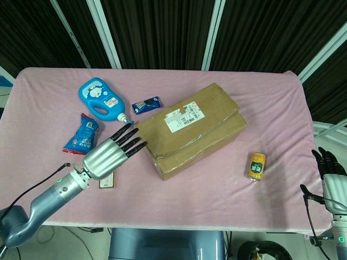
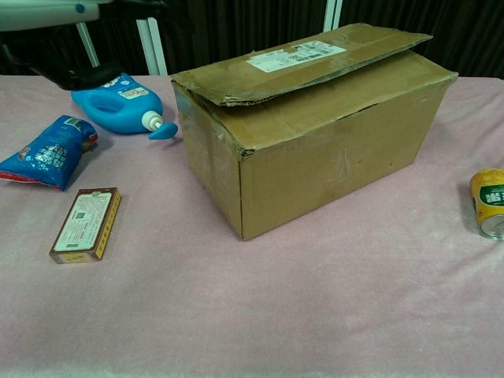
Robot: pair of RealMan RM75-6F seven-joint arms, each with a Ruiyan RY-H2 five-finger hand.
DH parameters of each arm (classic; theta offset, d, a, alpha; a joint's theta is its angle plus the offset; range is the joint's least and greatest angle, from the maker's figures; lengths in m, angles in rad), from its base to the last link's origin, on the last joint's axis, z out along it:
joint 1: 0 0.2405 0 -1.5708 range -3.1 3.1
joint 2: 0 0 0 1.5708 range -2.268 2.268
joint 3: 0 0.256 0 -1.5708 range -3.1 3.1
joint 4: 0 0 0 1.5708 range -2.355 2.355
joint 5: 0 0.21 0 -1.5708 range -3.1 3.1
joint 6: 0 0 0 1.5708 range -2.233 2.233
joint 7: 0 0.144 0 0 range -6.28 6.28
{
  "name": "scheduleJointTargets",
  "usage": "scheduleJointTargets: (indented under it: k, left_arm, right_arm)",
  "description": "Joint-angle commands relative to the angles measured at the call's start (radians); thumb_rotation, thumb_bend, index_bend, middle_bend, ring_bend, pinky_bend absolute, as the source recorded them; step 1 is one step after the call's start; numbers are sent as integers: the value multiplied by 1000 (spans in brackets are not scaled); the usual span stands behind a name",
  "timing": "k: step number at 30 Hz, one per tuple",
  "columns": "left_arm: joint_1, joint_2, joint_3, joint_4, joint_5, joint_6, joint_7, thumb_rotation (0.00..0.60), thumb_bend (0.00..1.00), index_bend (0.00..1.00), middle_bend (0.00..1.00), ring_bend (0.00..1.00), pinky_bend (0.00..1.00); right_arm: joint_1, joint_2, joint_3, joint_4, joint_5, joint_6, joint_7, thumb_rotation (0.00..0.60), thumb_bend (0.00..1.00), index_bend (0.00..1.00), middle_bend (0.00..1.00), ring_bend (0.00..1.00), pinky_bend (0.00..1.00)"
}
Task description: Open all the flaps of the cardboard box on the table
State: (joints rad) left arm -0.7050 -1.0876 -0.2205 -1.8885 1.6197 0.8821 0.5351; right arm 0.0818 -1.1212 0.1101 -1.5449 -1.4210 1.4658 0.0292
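Sitting at the middle of a pink-covered table, a cardboard box has its top flaps folded down, one lifted slightly. The left hand hovers just left of it, fingers straight and apart, holding nothing. The right hand waits off the table's right edge, empty, fingers extended. A yellow can lies right of the box.

My left hand has a ribbed silver-grey metal back and glossy black fingers, joined by a ringed metallic wrist to a smooth blue-grey forearm, with a thin black cable running along it. My right hand is built the same, silver back and black fingers, with a black cable looping below it and a small green light on the arm beneath.
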Motion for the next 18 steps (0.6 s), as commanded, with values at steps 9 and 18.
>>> scheduleJointTargets:
  k: [9,18]
  left_arm:
    - [-102,-91,-3,-21,-50,-95,93,600,532,151,196,0,0]
    - [-142,-123,16,-30,-89,-129,155,600,532,163,213,0,0]
  right_arm:
    - [2,-1,2,-6,7,-8,1,600,294,0,0,0,208]
    - [2,0,2,-11,10,-12,7,600,295,0,0,0,207]
